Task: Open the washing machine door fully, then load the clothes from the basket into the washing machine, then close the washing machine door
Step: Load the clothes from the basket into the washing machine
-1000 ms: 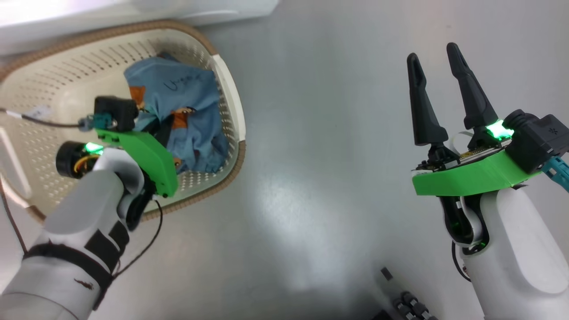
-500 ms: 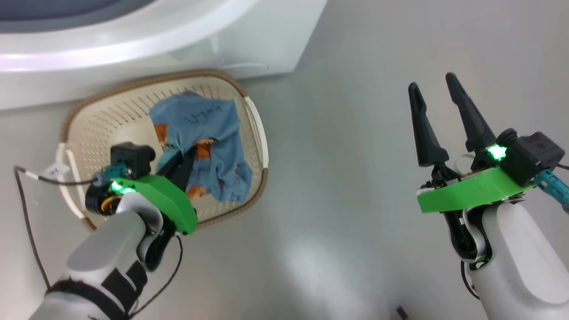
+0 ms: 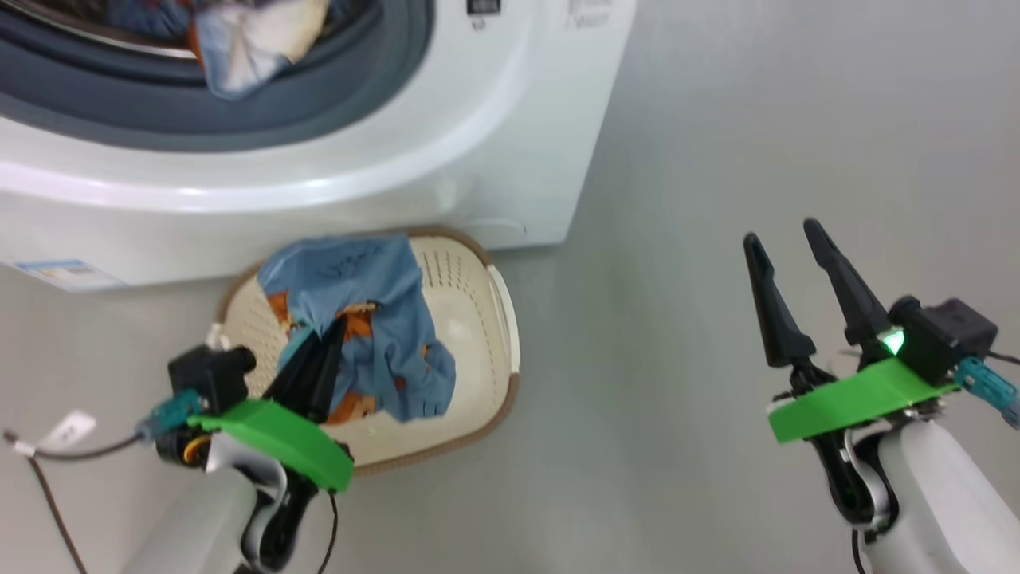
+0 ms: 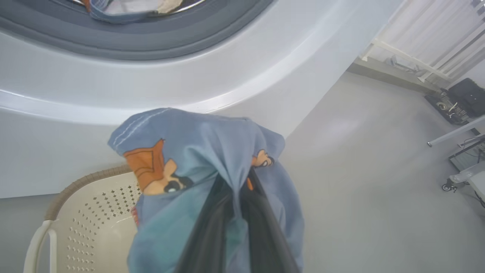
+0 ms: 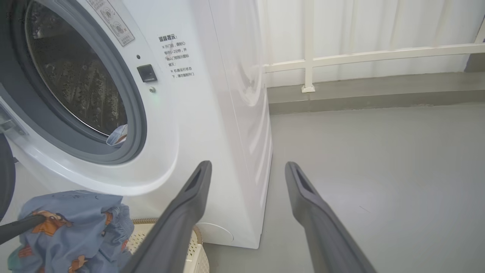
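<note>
Lifted since before, the clothes point(image 3: 374, 279) hang over the basket point(image 3: 510, 335), our left gripper point(image 3: 327, 339) pinching them, right gripper point(image 3: 781, 233) spread. Next we raise them into the washing machine point(image 3: 478, 143).

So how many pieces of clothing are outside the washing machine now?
1: the blue printed piece, pinched in the shut left pincer over the basket. Another could lie hidden beneath it in the basket.

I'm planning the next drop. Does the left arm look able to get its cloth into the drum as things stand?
Probably yes. The left fingers, shut on the blue cloth, hang over the basket below the drum mouth, which stands open with nothing across it but loaded clothes at its lip.
</note>
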{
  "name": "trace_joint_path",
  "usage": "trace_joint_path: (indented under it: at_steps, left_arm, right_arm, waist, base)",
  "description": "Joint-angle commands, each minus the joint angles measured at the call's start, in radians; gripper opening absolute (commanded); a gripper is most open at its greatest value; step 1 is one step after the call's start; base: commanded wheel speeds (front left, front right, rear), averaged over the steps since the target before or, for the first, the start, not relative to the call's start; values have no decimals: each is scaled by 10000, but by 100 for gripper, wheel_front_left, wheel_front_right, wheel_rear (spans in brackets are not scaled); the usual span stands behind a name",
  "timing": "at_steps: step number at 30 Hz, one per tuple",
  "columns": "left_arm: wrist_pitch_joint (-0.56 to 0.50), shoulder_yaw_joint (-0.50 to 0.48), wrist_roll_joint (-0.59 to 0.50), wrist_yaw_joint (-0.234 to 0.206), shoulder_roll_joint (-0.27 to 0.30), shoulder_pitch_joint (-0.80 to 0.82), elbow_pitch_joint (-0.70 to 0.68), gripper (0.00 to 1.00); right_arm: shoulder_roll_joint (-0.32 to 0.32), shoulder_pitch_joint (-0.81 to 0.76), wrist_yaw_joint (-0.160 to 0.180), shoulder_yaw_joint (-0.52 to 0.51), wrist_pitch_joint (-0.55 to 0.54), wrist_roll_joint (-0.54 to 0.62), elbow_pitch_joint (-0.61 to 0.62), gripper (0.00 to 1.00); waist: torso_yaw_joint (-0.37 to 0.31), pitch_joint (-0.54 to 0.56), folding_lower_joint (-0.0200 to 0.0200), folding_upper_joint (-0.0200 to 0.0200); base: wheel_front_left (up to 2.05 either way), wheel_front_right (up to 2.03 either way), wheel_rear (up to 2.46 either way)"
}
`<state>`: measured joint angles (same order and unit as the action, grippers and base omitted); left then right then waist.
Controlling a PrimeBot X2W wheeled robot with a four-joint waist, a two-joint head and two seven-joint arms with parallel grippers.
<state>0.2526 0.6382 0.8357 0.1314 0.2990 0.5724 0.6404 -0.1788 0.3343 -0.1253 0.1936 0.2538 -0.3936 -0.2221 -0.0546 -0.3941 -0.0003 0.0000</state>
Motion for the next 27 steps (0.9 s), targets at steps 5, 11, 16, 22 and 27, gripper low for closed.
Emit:
trace_joint_path:
  at_steps: [5,11,16,22,27]
  left_arm:
    - [90,-1724,-1072,-8,19,-1389,-1463,0]
    - [90,-2630,-1814,-12,-198,-2337,-2399,0]
    - [91,-3533,-2530,-107,-353,-3057,-3319,0]
    - [91,-4410,-3134,-273,-640,-3835,-4251,0]
    - [91,-4833,-3363,-227,-931,-4376,-4677,0]
  right_arm:
    - [-297,-756,-54,270,80,-374,33,100]
    - [-458,-1117,-54,233,80,-590,-37,100]
    - [-504,-1481,-54,146,80,-694,-21,100]
    - [-535,-1839,-54,109,80,-763,23,100]
    - [-639,-2021,-54,73,80,-842,99,100]
  waist:
    - [712,1980,3,0]
    - [909,2624,3,0]
    - [1053,3097,3,0]
    - [1139,3555,3,0]
    - [1210,3738,3,0]
  base:
    - [0,0,0]
    - [0,0,0]
    - [0,0,0]
    - [0,0,0]
    - [0,0,0]
